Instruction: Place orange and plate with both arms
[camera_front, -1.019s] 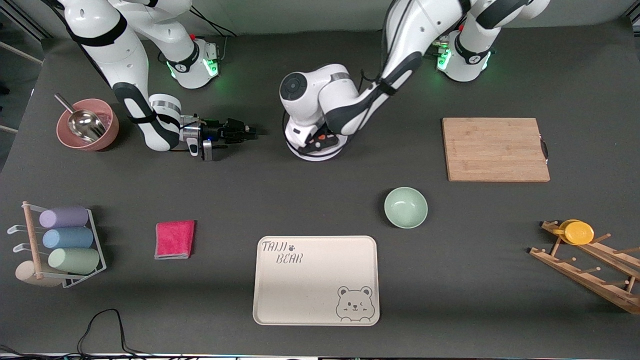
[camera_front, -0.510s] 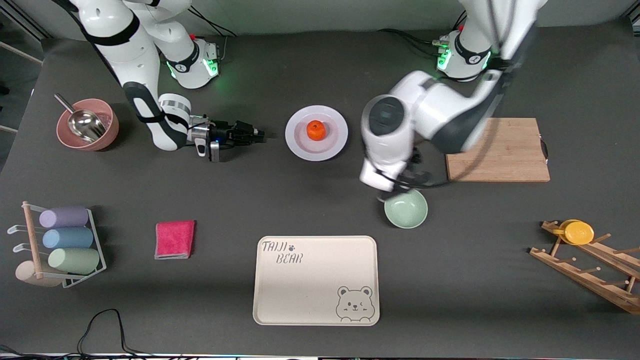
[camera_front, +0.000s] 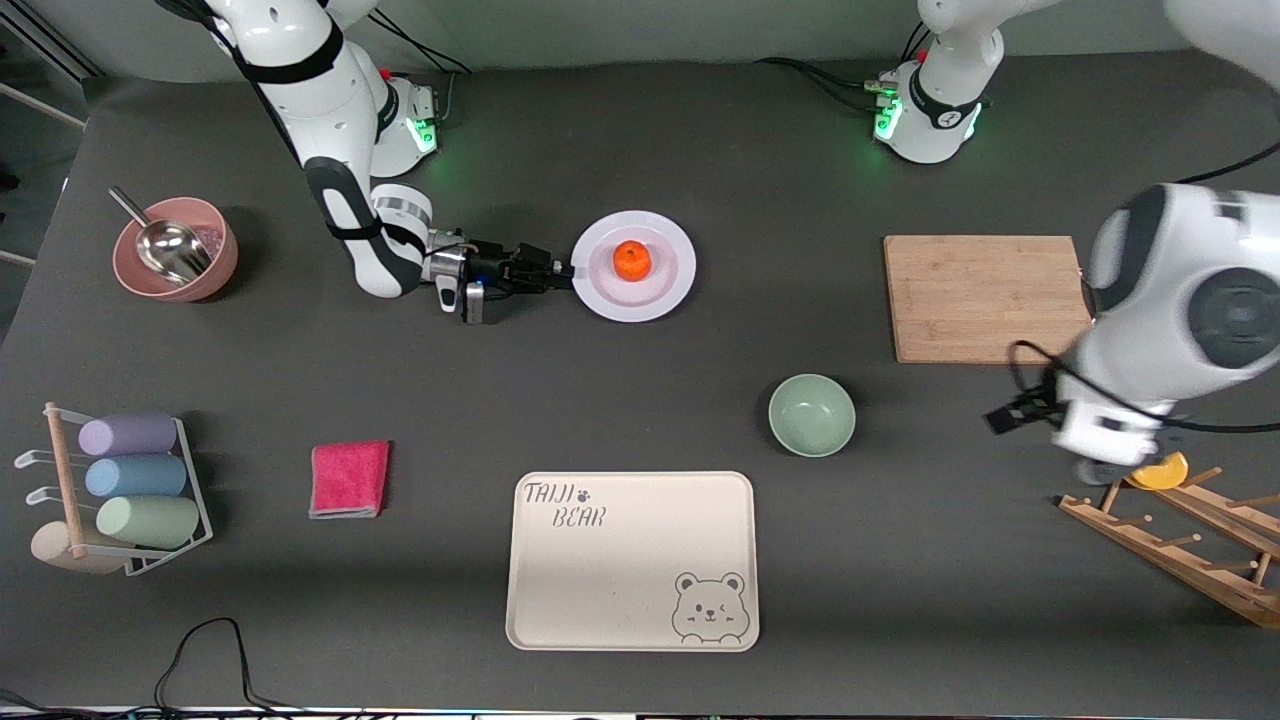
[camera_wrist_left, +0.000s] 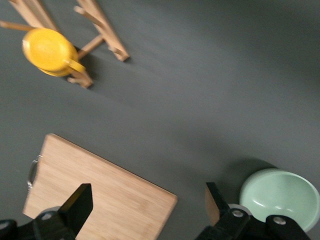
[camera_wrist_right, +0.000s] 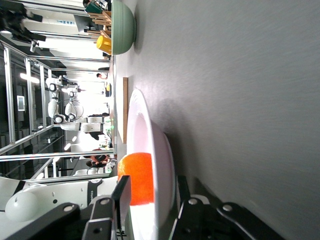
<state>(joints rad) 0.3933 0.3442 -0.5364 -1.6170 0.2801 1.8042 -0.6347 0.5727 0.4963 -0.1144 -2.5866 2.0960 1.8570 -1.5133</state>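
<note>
The pale lavender-white plate (camera_front: 655, 292) lies on the table midway between the two bases, with the orange (camera_front: 632, 259) at its centre. My right gripper (camera_front: 565, 272) is low at the plate's edge toward the right arm's end. In the right wrist view the gripper (camera_wrist_right: 152, 192) is open. Its fingers (camera_wrist_right: 122, 195) straddle the plate's rim (camera_wrist_right: 150, 130), one above and one under, with a gap showing. The orange (camera_wrist_right: 137, 177) sits just past them. My left gripper (camera_front: 1095, 462) is over the table beside the wooden rack. It is wide open and empty (camera_wrist_left: 147, 205).
A cutting board (camera_front: 990, 298) and a mint-green bowl (camera_front: 811, 414) lie toward the left arm's end. A wooden rack (camera_front: 1180, 530) holds a yellow mug (camera_front: 1160, 470). The bear tray (camera_front: 630, 560), a red cloth (camera_front: 348, 478), a cup rack (camera_front: 120, 490) and a pink bowl with a scoop (camera_front: 175, 250) are also here.
My left arm swung away from over the plate to the rack at its end of the table, uncovering the plate and orange. My right gripper moved in until its fingers straddle the plate's rim.
</note>
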